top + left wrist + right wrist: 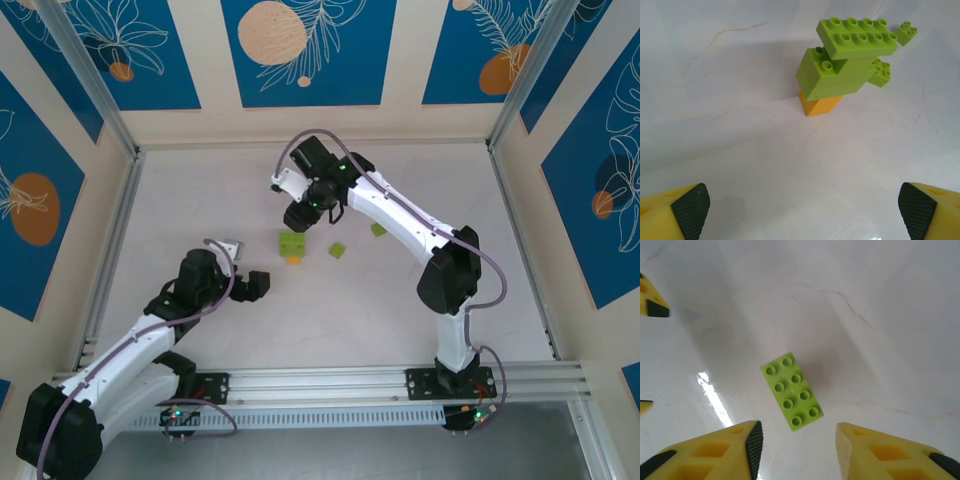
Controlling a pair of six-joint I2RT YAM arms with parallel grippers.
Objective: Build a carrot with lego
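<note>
The carrot [292,246] stands mid-table: an orange brick [819,104] at the bottom, lime-green lego bricks [832,75] stacked on it, and a long two-by-four brick [856,37] on top. In the right wrist view that long brick [791,391] faces studs up. My right gripper [797,445] is open well above it, and its fingers touch nothing. From overhead, the right gripper [298,218] hovers right behind the stack. My left gripper [262,285] is wide open well above the table surface, to the near left of the carrot. Its pads [690,209] are far apart and hold nothing.
Two small loose lime-green bricks [338,250] [378,229] lie to the right of the carrot, and the left wrist view shows them behind it [905,32] [881,72]. Metal frame posts and panel walls ring the white table [200,200].
</note>
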